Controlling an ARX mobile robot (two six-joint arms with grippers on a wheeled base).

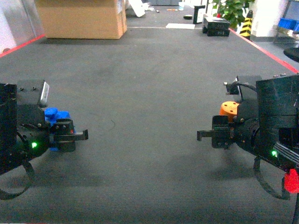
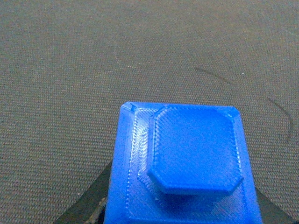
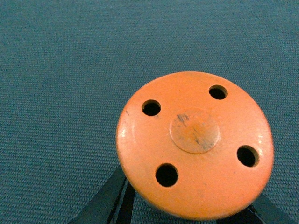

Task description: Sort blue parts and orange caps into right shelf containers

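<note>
The left hand point(image 1: 77, 136) is closed on a blue part point(image 2: 180, 163), a square block with clipped corners and a raised octagonal boss. In the left wrist view the part fills the space just ahead of the hand, with only grey carpeted floor point(image 1: 149, 84) beyond it. The grip sits low on the block, so most of it juts out past the fingers; a jolt while the base rolls could probably tip or twist it loose.

The right hand point(image 1: 210, 135) is closed on an orange cap point(image 3: 194, 144), a round disc with four holes and a central plug, seen face-on just ahead of the hand. Only its lower edge appears pinched between the dark fingers, and a smooth curved rim held that way may well slip or rotate out.

No blue crates or shelf can be made out near either hand, so both pieces are likely to be carried some way. Mixing up the containers at arrival is another risk.
</note>
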